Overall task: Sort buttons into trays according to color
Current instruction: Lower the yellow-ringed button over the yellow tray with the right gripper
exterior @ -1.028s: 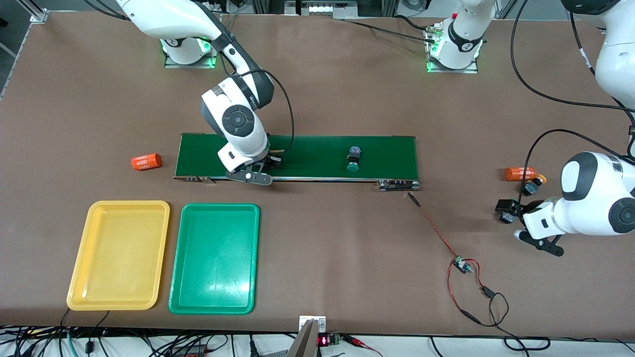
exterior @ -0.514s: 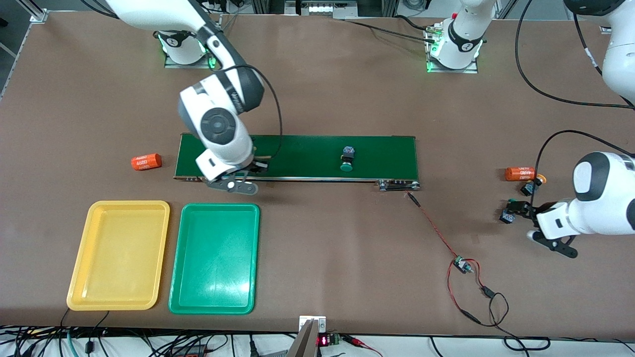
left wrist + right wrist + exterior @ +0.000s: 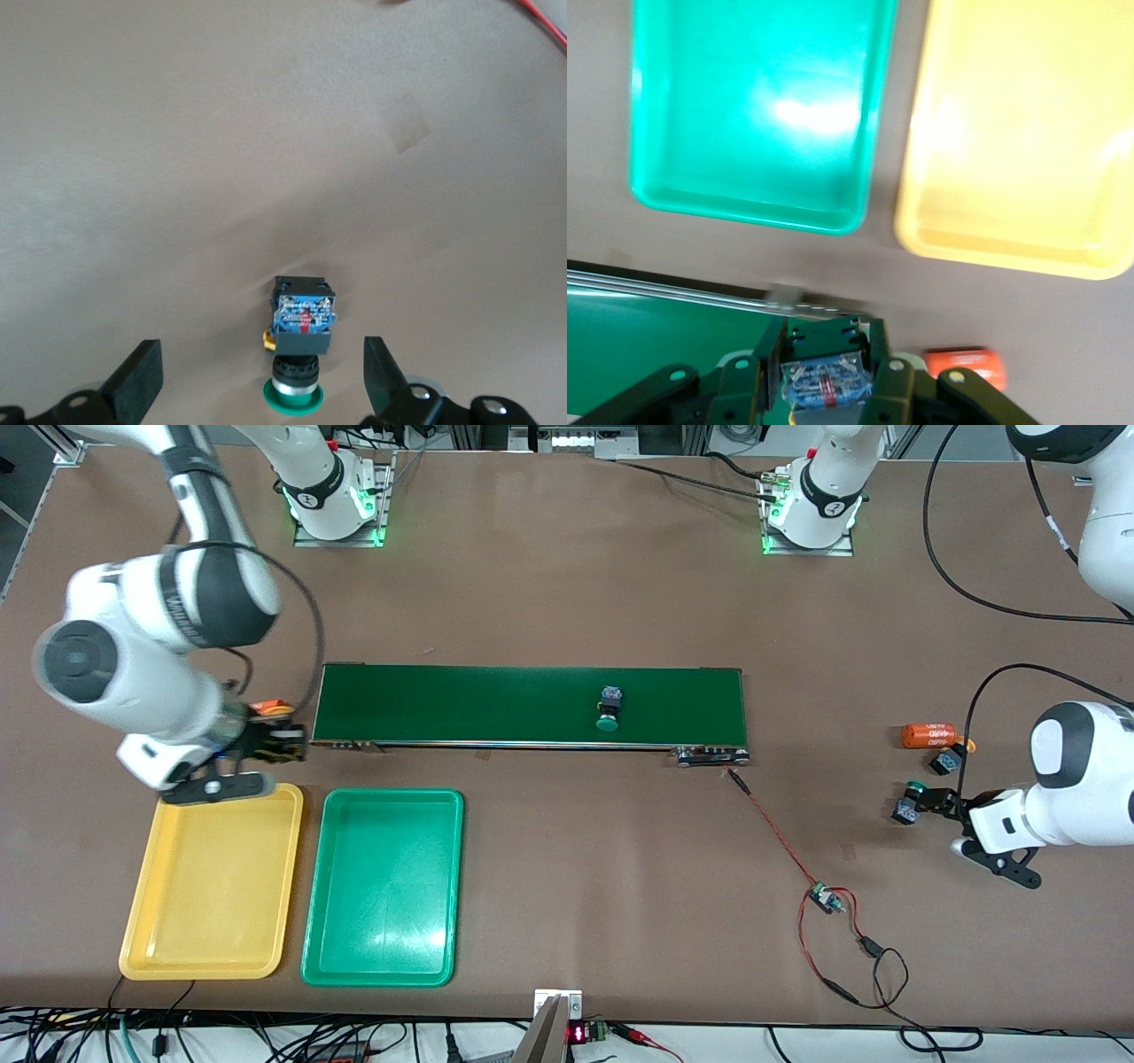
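Held button (image 3: 824, 381): clamped by its blocky blue-black body in the right gripper (image 3: 276, 742), up over the bare table between the end of the conveyor belt (image 3: 532, 701) and the yellow tray (image 3: 213, 886) (cap hidden, so colour unconfirmed). Likely bound for that tray, judging by the position.

To do it well: carry on over the rim until fully above the tray floor, lower close to it, then part the fingers. A mushroom cap on a squarish body rolls in an arc, so a high drop risks a bounce on hard, glossy plastic. Steer clear of the orange cylinder (image 3: 268, 708) lying just beside the gripper.

Both trays shallow, smooth and shiny with rounded corners; green tray (image 3: 383, 886) empty beside the yellow one. Belt matte dark green, carrying a green-capped button (image 3: 608, 710) on its side.

Toward the left arm's end: left gripper (image 3: 257, 390) spread wide around a second green-capped button (image 3: 299, 350) lying on the matte brown tabletop (image 3: 177, 177), fingers not touching it. Close only once centred on the flat body sides, not the round cap. Nearby, a fourth button (image 3: 950, 758) beside another orange cylinder (image 3: 928, 735).
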Motion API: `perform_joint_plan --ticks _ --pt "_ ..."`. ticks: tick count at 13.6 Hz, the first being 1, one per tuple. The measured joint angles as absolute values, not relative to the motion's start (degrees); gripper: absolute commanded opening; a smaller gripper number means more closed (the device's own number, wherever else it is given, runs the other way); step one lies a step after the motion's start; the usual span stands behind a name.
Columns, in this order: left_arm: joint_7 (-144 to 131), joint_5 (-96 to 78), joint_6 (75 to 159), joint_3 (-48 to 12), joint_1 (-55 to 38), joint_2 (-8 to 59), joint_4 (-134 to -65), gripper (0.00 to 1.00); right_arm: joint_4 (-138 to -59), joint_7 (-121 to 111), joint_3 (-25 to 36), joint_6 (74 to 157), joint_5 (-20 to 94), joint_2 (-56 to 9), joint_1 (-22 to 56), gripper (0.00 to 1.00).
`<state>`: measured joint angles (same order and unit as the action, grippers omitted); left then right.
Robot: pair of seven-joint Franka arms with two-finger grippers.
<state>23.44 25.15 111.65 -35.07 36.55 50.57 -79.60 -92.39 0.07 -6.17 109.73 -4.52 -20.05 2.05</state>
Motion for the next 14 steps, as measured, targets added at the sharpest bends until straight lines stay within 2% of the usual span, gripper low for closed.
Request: perform_joint_plan --ticks 4,11,14 --pt "23.4 25.1 111.8 -35.1 36.2 51.9 -79.6 1.0 -93.9 -4.3 -6.1 117.9 -11.7 -23.3 -4.2 0.0" --pt "23.4 25.2 111.8 -35.1 36.1 54.4 -79.6 1.0 -94.7 -12.4 -6.0 138.3 -11.9 -34.2 -11.5 0.0" --pt "23.4 25.2 112.9 -35.0 36.1 55.1 -79.6 1.0 -94.8 -13.9 -6.0 142.1 -11.9 -37.2 -13.8 0.03"
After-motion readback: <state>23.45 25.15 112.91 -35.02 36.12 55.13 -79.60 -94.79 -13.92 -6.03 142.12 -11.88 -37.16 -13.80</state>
